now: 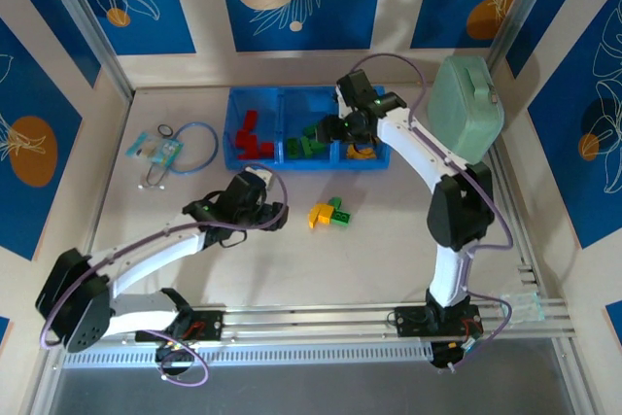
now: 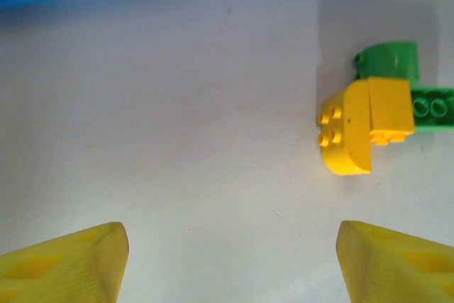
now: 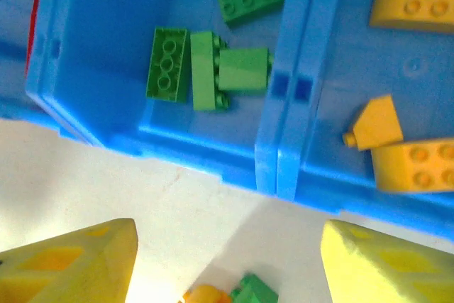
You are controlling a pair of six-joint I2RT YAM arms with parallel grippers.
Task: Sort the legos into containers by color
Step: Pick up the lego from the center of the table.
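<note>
The blue tray (image 1: 292, 165) holds red legos (image 1: 253, 133) in its left compartment, green legos (image 1: 309, 140) in the middle one and yellow ones (image 1: 362, 151) on the right. A small cluster of yellow and green legos (image 1: 330, 213) lies loose on the table in front of it. My right gripper (image 1: 337, 129) hovers open over the tray's front wall (image 3: 284, 140), nothing between its fingers (image 3: 78, 264); green bricks (image 3: 206, 69) and yellow bricks (image 3: 415, 164) lie below it. My left gripper (image 2: 230, 260) stands open and empty above bare table, left of the loose yellow brick (image 2: 355, 129) and green bricks (image 2: 390, 62).
A pale mint-green case (image 1: 466, 109) stands right of the tray, close to the right arm. A blue cable loop with a small packet (image 1: 180, 148) lies left of the tray. Metal rails (image 1: 321, 323) run along the near edge.
</note>
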